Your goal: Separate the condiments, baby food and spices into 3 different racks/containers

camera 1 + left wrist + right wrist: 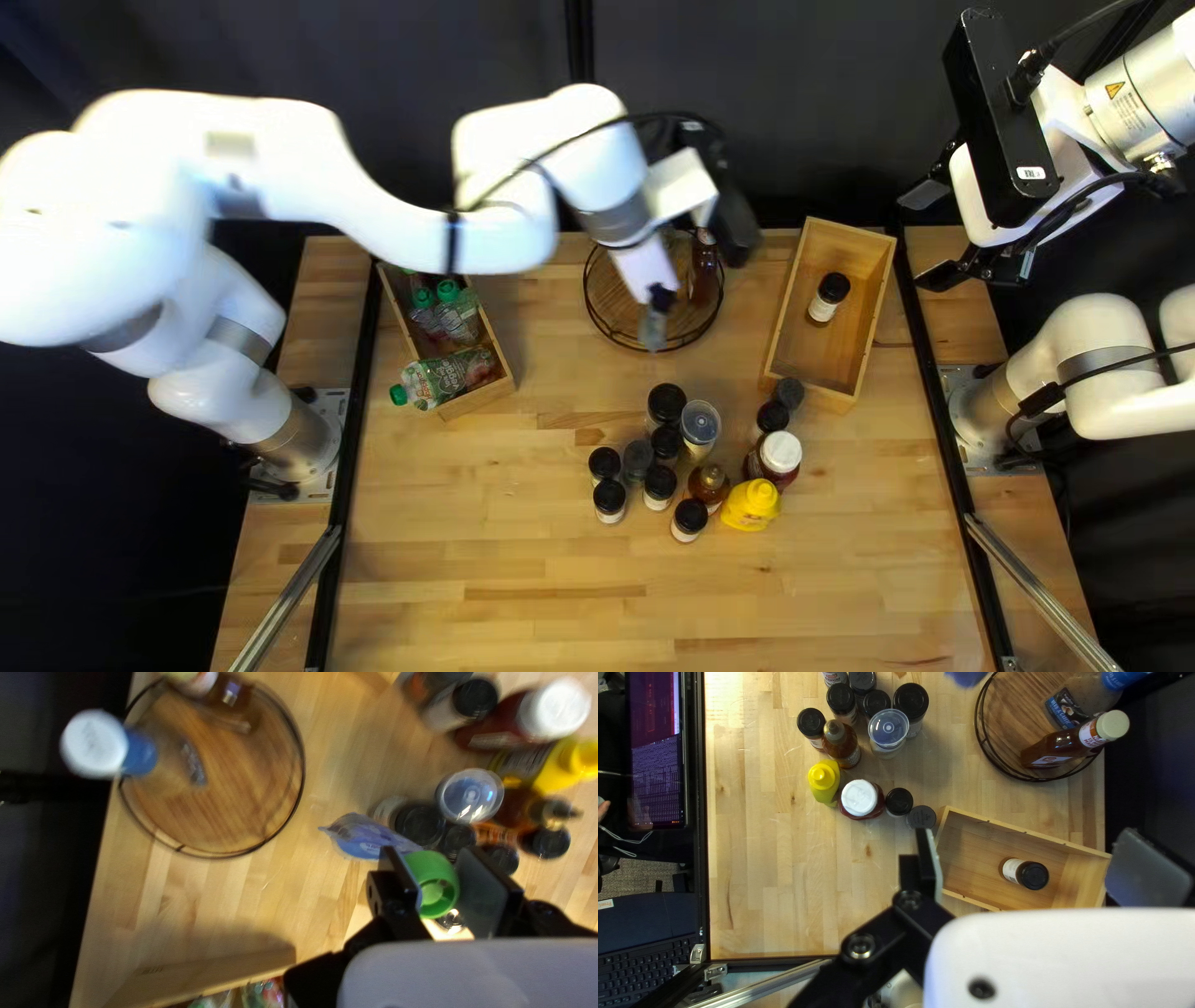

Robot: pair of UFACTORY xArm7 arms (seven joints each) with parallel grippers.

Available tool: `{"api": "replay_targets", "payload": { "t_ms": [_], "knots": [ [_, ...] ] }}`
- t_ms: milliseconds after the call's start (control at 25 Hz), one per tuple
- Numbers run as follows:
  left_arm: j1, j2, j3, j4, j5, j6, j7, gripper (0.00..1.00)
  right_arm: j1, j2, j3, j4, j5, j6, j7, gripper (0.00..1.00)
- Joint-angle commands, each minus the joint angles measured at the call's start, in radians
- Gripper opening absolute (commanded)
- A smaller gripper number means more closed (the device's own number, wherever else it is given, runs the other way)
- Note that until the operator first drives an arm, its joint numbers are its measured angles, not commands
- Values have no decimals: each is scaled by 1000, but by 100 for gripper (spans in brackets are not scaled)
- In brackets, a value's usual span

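Gripping a bluish, soft plastic pouch (364,839) by its round green plastic cap (437,886) with the left tool (660,299), above the pale wooden counter (498,535). Holding the right tool (934,234) open at far right, with fingers wide apart. At far left, to find green-capped clear pouches (461,324), see the rectangular wooden box (479,401). At far centre, see the round black-wire rack with wooden base (616,299) for a brown glass sauce bottle (1055,748) and a clear blue-necked bottle (1074,704). At far right, see the open wooden crate (832,355) for one black-capped jar (825,303). Mid-counter, see grouped black-capped spice jars (666,405), a clear-lidded container (700,426), an amber pointed-top bottle (710,485), a yellow squeeze bottle (752,505) and a white-capped red bottle (778,456).
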Motion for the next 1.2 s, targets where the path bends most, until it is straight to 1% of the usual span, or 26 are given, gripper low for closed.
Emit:
{"api": "replay_targets", "payload": {
  "t_ms": [40, 160, 200, 240, 320, 440, 560, 680, 960, 1200],
  "knots": [
    [65, -185, -83, -184, 112, 32, -153, 0, 0, 0, 0, 0, 0, 0, 0, 100],
    [107, -259, -120, -289, 155, 26, -259, 0, 0, 0, 0, 0, 0, 0, 0, 100],
    [116, -275, -126, -314, 163, 22, -281, 0, 0, 0, 0, 0, 0, 0, 0, 100],
    [134, -308, -136, -364, 175, 15, -323, 0, 0, 0, 0, 0, 0, 0, 0, 100],
    [158, -356, -150, -430, 189, 6, -378, 0, 0, 0, 0, 0, 0, 0, 0, 100],
    [184, -421, -174, -510, 202, -3, -450, 0, 0, 0, 0, 0, 0, 0, 0, 100],
    [199, -460, -192, -555, 210, -5, -495, 0, 0, 0, 0, 0, 0, 0, 0, 100],
    [214, -486, -199, -579, 222, 4, -514, 0, 0, 0, 0, 0, 0, 0, 0, 100],
    [267, -490, -170, -636, 272, -31, -529, 0, 0, 0, 0, 0, 0, 0, 0, 100],
    [300, -494, -157, -686, 305, -59, -547, 0, 0, 0, 0, 0, 0, 0, 0, 100]
  ]
}}
